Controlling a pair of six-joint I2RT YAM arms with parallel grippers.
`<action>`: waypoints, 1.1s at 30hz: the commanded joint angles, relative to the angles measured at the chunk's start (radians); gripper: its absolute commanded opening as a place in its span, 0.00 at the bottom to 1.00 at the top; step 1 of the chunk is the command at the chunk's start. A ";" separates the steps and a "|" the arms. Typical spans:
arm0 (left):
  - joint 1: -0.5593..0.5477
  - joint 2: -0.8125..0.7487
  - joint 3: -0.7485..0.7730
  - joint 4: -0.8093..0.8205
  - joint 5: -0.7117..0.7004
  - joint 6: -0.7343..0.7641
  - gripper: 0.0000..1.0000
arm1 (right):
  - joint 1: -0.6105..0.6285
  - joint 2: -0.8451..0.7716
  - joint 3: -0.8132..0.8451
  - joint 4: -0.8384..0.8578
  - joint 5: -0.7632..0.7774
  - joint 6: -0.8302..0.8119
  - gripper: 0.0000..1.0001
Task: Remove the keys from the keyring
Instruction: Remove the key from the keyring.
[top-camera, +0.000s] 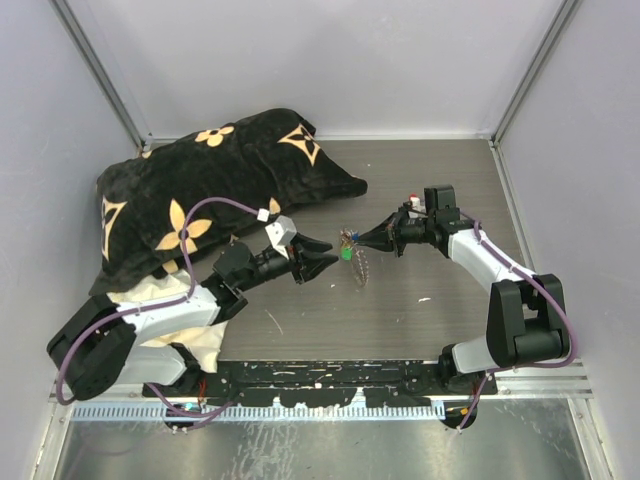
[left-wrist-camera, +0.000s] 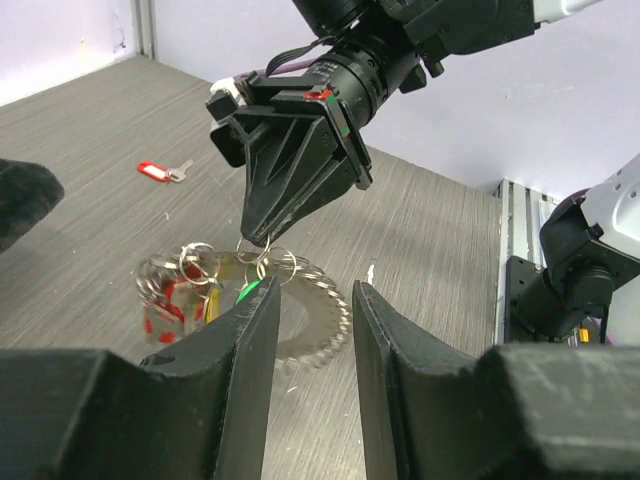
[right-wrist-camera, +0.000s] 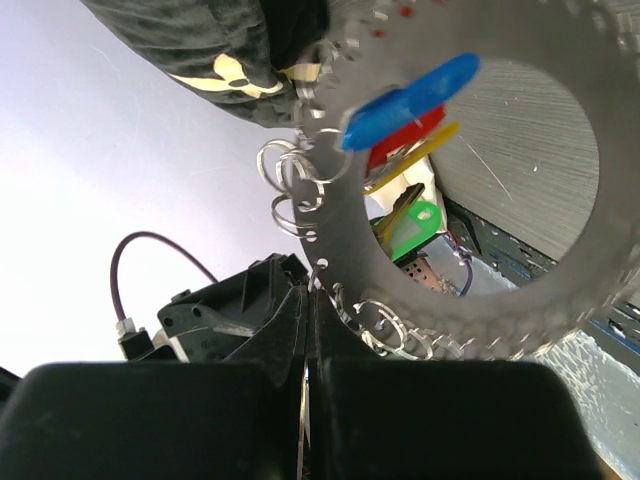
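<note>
The keyring (top-camera: 359, 264) is a silvery round loop with a toothed edge and several small split rings. It hangs from my right gripper (top-camera: 352, 239), which is shut on one small ring at its rim (right-wrist-camera: 318, 283). Keys with blue (right-wrist-camera: 410, 95), red, yellow and green (right-wrist-camera: 418, 222) heads dangle from it. In the left wrist view the keyring (left-wrist-camera: 318, 312) hangs well above the table, with red (left-wrist-camera: 165, 312) and green (left-wrist-camera: 248, 291) key heads. My left gripper (left-wrist-camera: 315, 290) is open and empty, just short of the keyring; it also shows in the top view (top-camera: 312, 258).
A loose key with a red tag (left-wrist-camera: 160, 170) lies on the table behind the right gripper, also in the top view (top-camera: 413, 199). A black cushion with tan flowers (top-camera: 220, 185) fills the back left. Grey walls enclose the table.
</note>
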 joint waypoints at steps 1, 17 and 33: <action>0.000 -0.072 0.097 -0.281 -0.003 0.049 0.37 | -0.003 -0.040 0.014 0.064 -0.057 0.039 0.01; -0.028 0.015 0.277 -0.489 -0.099 0.116 0.40 | -0.004 -0.043 0.005 0.079 -0.061 0.047 0.01; -0.113 0.080 0.336 -0.510 -0.313 0.091 0.38 | -0.003 -0.034 0.005 0.086 -0.061 0.051 0.01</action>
